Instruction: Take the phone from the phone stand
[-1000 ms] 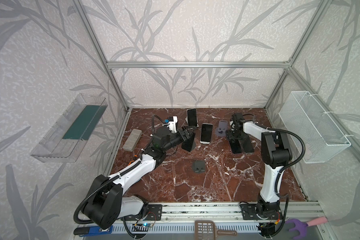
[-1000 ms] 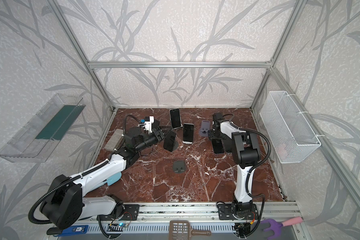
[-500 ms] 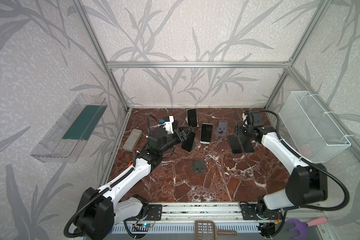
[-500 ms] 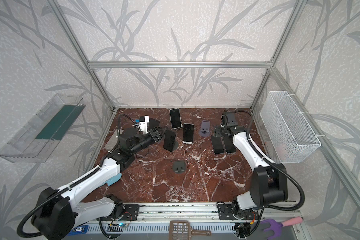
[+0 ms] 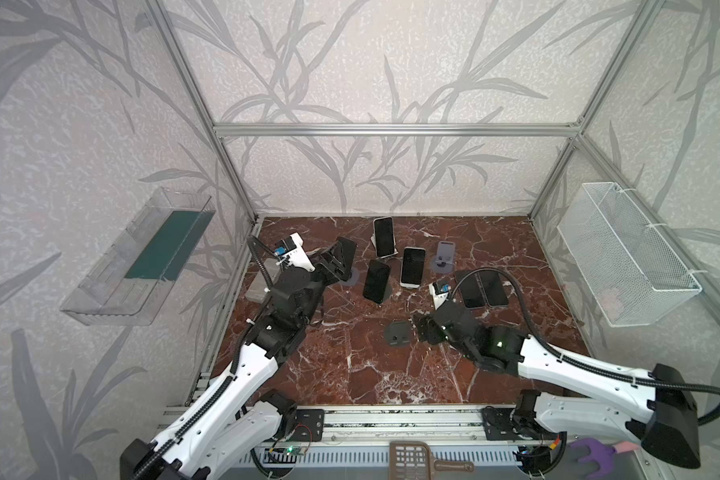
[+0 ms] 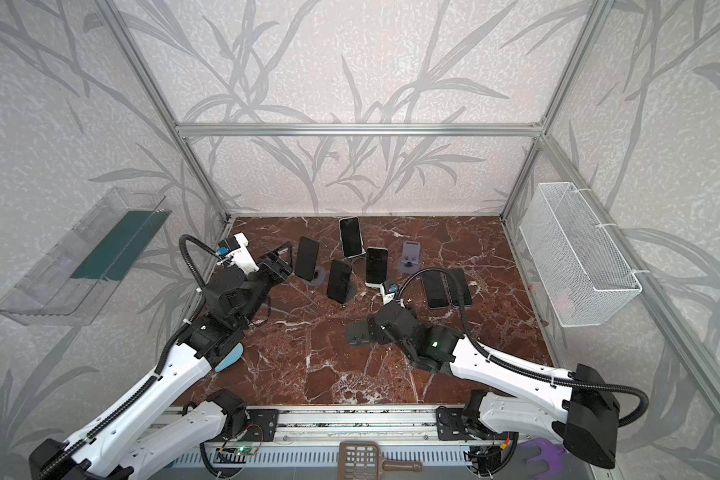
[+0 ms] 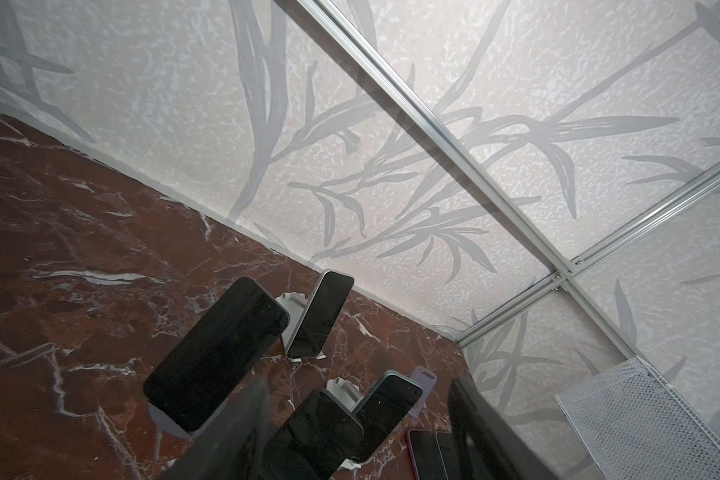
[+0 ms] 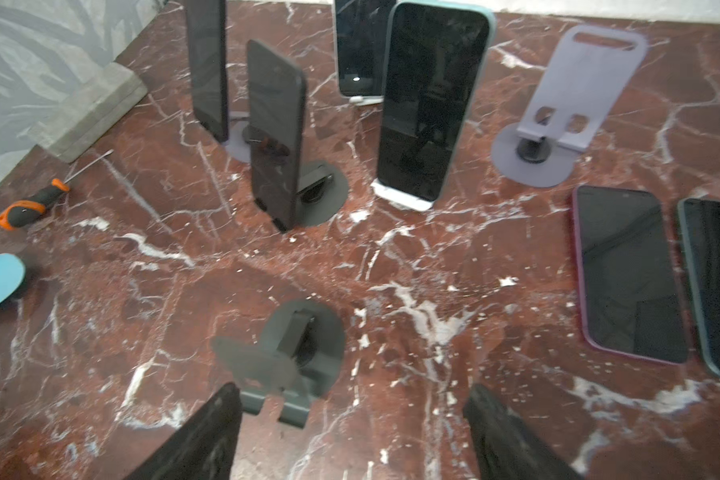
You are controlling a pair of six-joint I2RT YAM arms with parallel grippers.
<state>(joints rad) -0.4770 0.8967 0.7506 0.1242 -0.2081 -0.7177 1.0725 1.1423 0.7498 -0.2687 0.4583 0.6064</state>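
Several dark phones stand on stands at the back of the marble floor. The leftmost phone (image 6: 307, 257) (image 7: 217, 353) leans on a grey-based stand (image 6: 317, 276). My left gripper (image 6: 281, 262) (image 7: 356, 399) is just left of it, open, nothing between its fingers. Further phones (image 5: 377, 280) (image 5: 383, 237) (image 5: 412, 266) stand to the right. My right gripper (image 5: 422, 332) (image 8: 354, 390) hangs open and empty over an empty black stand (image 5: 398, 332) (image 8: 292, 353) in the middle.
An empty lilac stand (image 5: 444, 257) and two flat phones (image 5: 470, 289) (image 5: 493, 289) lie at back right. A grey block (image 8: 92, 112) and a screwdriver (image 8: 34, 203) sit by the left wall. A wire basket (image 5: 624, 253) hangs right, a clear shelf (image 5: 142, 257) left.
My right arm swung from the flat phones at the back right to the middle, over the empty black stand, and its jaws opened wider. The left gripper moved left from the second phone to the leftmost phone.
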